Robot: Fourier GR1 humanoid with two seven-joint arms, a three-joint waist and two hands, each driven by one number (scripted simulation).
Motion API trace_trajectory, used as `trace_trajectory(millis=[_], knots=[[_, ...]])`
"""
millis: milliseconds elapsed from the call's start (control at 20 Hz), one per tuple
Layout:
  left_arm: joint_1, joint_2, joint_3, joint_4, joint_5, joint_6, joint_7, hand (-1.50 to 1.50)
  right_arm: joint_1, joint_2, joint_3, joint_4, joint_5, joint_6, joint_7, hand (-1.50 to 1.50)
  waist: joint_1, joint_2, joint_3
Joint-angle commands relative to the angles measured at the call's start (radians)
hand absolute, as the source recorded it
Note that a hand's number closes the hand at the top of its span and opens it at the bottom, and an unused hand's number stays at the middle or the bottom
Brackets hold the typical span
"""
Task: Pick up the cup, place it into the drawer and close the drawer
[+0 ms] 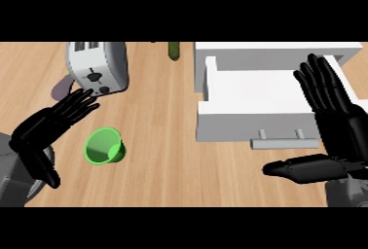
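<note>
Wooden counter (165, 146) holds one green cup (105, 146), one open drawer (259, 104); both hands (61, 119) (334, 116) released.

Both forearms are grey and smooth-shelled. The left hand (50, 124) and right hand (336, 116) are glossy black, with long segmented fingers, thick thumbs and ridged bands across the finger backs.

A single head-height camera looks steeply down onto the wooden table (165, 160), close enough that the surface fills the frame. The left robot hand (61, 119) and right robot hand (334, 121) enter from the lower edge. A toaster (99, 65) sits at the upper left, an open white drawer (251, 104) at the upper right. No second view overlaps it.
</note>
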Motion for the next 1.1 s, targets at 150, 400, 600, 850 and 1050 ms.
trace_trajectory(millis=[150,400,600,850,1050], knots=[[-0.126,-0.021,0.000,0.315,-0.326,0.011,-0.319,-1.50,-0.024,-0.017,-0.025,0.025,-0.001,0.017,0.001,-1.50,-0.005,0.001,0.000],[-0.086,-0.033,-0.076,0.423,-0.439,0.065,-0.502,-1.50,-0.052,-0.021,-0.044,0.042,-0.016,0.019,-0.009,-1.50,-0.015,0.006,-0.002],[-0.147,-0.053,-0.102,0.538,-0.482,0.145,-0.559,-1.50,-0.095,-0.022,-0.033,0.013,-0.025,0.007,0.070,-1.50,-0.020,0.006,-0.003],[-0.151,-0.018,-0.128,0.636,-0.525,0.178,-0.695,-1.50,-0.071,-0.001,-0.021,0.015,-0.009,-0.001,0.033,-1.50,-0.031,0.010,-0.004],[-0.153,-0.018,-0.144,0.678,-0.535,0.221,-0.752,-1.50,-0.088,-0.003,-0.022,0.032,-0.019,0.008,0.034,-1.50,-0.040,0.018,-0.006]])
